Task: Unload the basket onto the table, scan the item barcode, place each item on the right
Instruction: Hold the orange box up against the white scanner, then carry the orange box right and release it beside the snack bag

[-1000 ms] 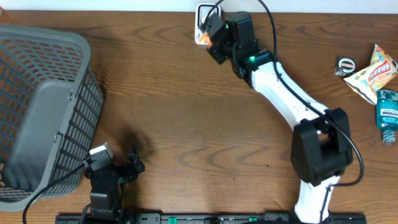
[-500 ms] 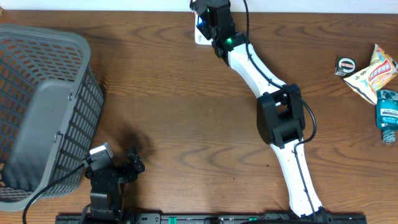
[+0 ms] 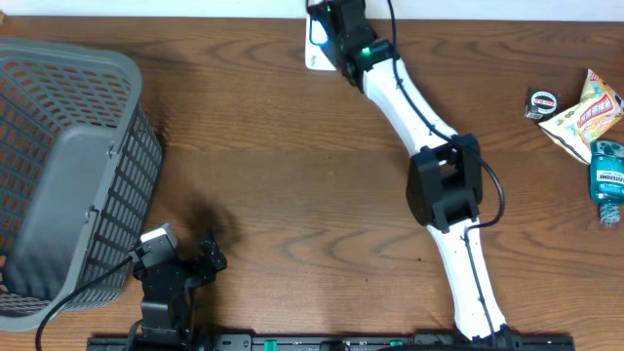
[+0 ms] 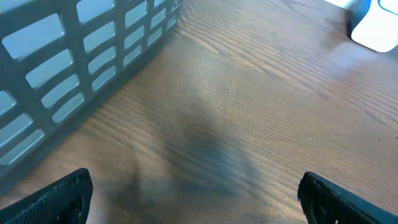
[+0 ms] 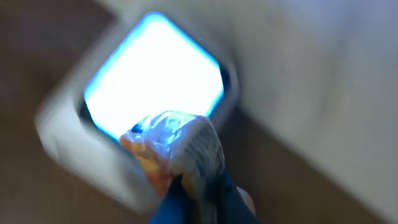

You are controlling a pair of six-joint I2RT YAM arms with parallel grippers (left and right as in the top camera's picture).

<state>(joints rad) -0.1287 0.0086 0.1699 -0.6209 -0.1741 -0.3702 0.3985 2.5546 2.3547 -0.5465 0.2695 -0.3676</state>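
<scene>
R gripper point(image 5: 194, 198): pinching snack pkt point(image 5: 177, 146)
Scanner point(image 5: 155, 78): lit, pkt at window
L gripper point(image 4: 199, 202): spread, empty
To do: prob. confirm read

My right arm point(image 3: 409, 107) stretched, left arm point(image 3: 164, 291) tucked.
Right gripper point(image 5: 196, 190) at twelve o'clock, jaws pinched tight; left gripper point(image 4: 199, 196) at seven o'clock, jaws spread wide.

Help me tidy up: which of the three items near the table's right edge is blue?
The blue plastic bottle, nearest the robot's side; the crinkly snack packet is yellow-orange and the small round object dark.
</scene>
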